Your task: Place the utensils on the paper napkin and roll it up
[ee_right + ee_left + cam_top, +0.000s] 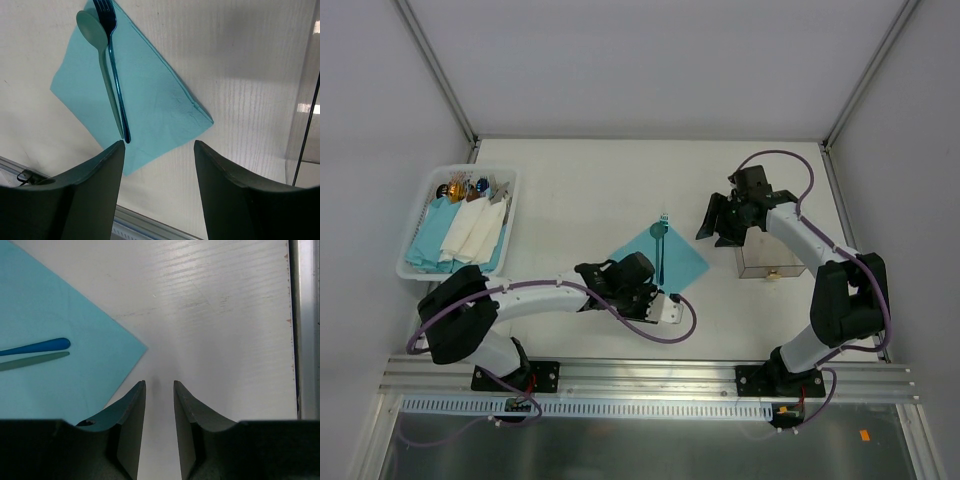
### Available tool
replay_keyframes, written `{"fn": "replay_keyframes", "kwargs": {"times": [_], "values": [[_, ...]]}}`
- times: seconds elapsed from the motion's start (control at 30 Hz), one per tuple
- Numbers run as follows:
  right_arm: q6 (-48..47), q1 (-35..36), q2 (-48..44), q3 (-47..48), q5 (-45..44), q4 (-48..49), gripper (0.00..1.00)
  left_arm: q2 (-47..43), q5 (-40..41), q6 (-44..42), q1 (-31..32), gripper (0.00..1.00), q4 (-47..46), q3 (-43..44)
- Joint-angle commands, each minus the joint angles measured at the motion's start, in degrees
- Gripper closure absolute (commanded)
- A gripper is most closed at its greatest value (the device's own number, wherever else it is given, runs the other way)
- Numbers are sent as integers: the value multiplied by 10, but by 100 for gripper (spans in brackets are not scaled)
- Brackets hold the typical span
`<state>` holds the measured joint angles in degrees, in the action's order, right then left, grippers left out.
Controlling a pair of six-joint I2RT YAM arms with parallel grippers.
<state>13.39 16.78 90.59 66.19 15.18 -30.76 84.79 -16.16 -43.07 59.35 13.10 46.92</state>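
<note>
The paper napkin (685,262) lies as a teal diamond at the table's middle. Two utensils, a spoon (98,55) and a fork (116,85), rest side by side on it, heads toward the far side; in the top view they show as two dark strips (661,252). My left gripper (655,298) hovers low at the napkin's near corner (140,347). Its fingers (131,410) stand a narrow gap apart with only bare table between them. My right gripper (713,228) hangs open to the right of the napkin, holding nothing, its fingertips (112,165) wide apart.
A white basket (412,268) at the left holds folded teal and white napkin bundles and small items. A clear plastic box (770,262) stands at the right beside the right arm. An aluminium rail (650,375) runs along the near edge.
</note>
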Motion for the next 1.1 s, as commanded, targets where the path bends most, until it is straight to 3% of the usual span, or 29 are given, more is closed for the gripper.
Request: {"fn": "replay_keyframes", "kwargs": {"times": [0.0,0.73,1.07], "values": [[-6,-3,-16,1,10,-9,39,11,35,-32,15,71,-82,-27],[-10,-4,-1,-8,15,-5,40,62,23,-48,33,73,-149,-27],[-13,-8,-1,-10,20,-5,40,79,46,-40,33,84,-172,-27]]}}
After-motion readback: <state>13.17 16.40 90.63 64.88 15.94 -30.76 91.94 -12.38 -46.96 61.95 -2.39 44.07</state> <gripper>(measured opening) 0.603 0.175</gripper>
